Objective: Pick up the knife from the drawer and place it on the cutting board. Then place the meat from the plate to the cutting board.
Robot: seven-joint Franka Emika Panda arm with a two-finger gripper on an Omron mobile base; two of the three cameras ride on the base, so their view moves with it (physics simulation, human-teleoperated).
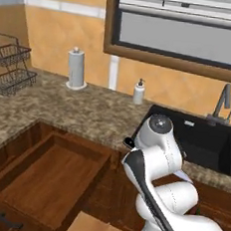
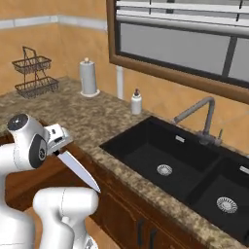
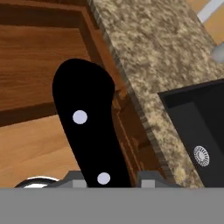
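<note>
- To the right of the open drawer (image 1: 52, 174), the white arm holds the gripper (image 2: 57, 138) up off the counter, beside the counter's front edge.
- Between the two finger tips, the hand view shows the black handle of the knife (image 3: 87, 131) running up from the bottom; two pale rivets mark it. The pincer is pinching this handle.
- From the right base view, the silver-grey blade points down and to the right from the gripper, its tip just in front of the arm's white lower link. The knife is lifted clear of the drawer, tilted rather than level.
- Seen from the left base view, the drawer stands pulled out from under the granite counter (image 1: 83, 112), its reddish-brown floor bare and its dark bar handle (image 1: 8, 222) at the lower left.
- At the right of the counter sits a black double sink (image 2: 180, 170) with a grey faucet (image 2: 202, 114) behind it.
- Against the back wall stand a paper towel holder (image 1: 76, 69) and a small soap bottle (image 1: 138, 92), well apart from each other.
- At the far left, a two-tier wire rack (image 1: 9, 67) rests on the counter.
- Above the sink, a wood-framed window (image 1: 180, 33) fills the wall.
</note>
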